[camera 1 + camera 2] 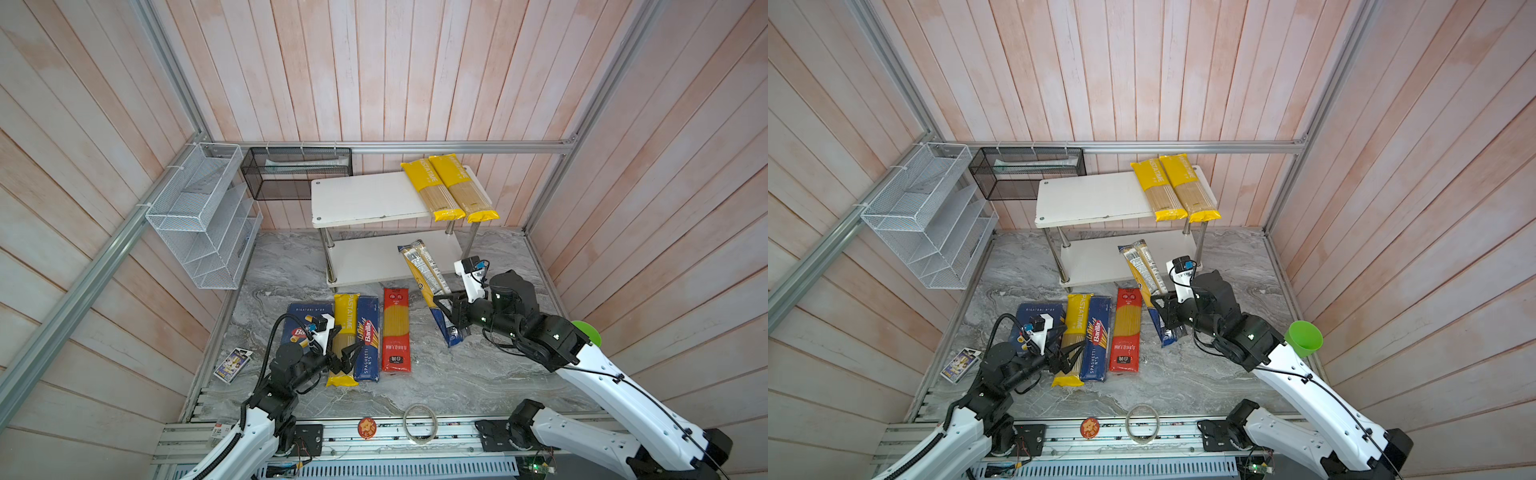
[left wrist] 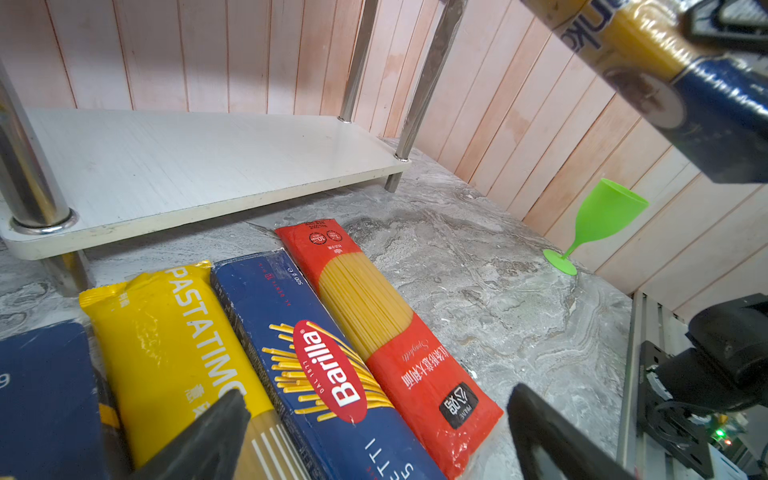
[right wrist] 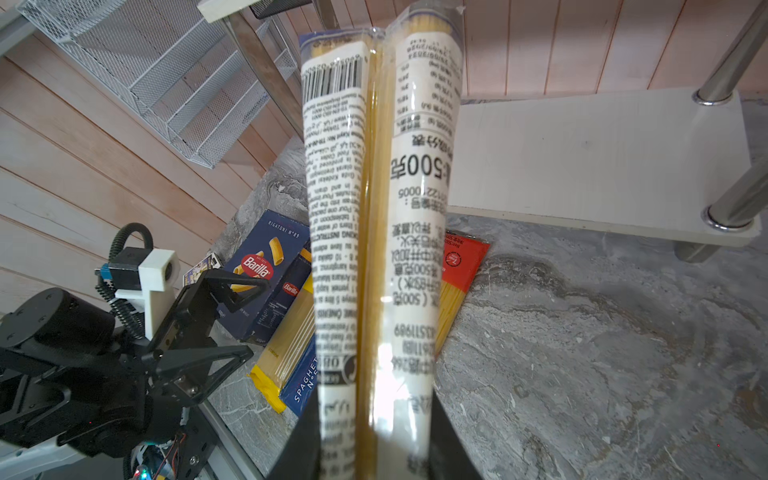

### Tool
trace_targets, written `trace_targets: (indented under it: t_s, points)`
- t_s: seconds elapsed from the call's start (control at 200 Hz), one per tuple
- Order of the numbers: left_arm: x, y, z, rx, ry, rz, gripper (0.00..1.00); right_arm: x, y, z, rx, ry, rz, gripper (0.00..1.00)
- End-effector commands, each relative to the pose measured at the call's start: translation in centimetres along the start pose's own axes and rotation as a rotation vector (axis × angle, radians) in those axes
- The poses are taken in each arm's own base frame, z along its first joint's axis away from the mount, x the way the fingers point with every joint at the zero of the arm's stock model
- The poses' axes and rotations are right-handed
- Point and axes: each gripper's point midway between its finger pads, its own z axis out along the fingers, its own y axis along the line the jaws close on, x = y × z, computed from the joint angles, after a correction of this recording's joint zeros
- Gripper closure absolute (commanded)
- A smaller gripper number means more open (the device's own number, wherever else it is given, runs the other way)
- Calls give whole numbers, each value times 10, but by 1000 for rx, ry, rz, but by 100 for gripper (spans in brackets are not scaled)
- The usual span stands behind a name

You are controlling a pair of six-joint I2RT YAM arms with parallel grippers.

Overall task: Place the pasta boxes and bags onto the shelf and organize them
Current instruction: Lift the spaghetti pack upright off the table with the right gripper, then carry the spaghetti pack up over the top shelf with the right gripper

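Observation:
The shelf [image 1: 365, 199] [image 1: 1092, 199] stands at the back, with two yellow bags [image 1: 432, 187] [image 1: 463, 187] across the right end of its top board. My right gripper [image 1: 451, 311] [image 3: 376, 436] is shut on the clear bag with the dark blue end [image 1: 424, 282] [image 3: 374, 208]. That bag is lifted and tilted, with its far end toward the lower board. On the floor lie the rigatoni box [image 1: 303, 316], a yellow bag [image 1: 345, 328], the spaghetti box [image 1: 368, 336] and the red bag [image 1: 396, 328]. My left gripper [image 1: 347, 357] [image 2: 376, 399] hovers open over the yellow bag and spaghetti box.
A white wire-mesh rack [image 1: 199, 216] and a black mesh basket [image 1: 295, 172] hang at the back left. A small purple packet [image 1: 232, 365] lies left of the boxes. A green goblet [image 2: 602, 216] stands by the right wall. A tape ring [image 1: 419, 424] lies on the front rail.

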Motion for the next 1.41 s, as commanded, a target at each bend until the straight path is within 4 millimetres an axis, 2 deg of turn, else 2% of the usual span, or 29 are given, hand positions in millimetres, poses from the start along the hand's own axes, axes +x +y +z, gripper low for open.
trace_targets:
  t_s: [0.0, 0.185, 0.485, 0.685, 0.9, 1.155, 1.4]
  points:
    - [-8, -1, 0, -2, -19, 16, 0, -60, 34, -23, -101, -185, -56, 87]
    - [-9, -1, 0, -3, -18, 17, 0, -84, 39, -28, -85, -229, -75, 88]
    - [-9, -2, 0, -3, -21, 18, 0, -121, 43, -17, -32, -266, -104, 89]
    - [-9, 0, 0, -11, -20, 17, 0, -146, 41, -1, 15, -265, -135, 89]
    - [-9, 0, 0, -14, -20, 18, 0, -177, 37, 3, -8, -308, -117, 90]
    - [-9, 0, -1, -14, -23, 19, 0, -200, 46, 20, -54, -322, -121, 90]
    - [-9, 1, 0, -17, -21, 20, 0, -221, 42, 35, -22, -351, -133, 90]
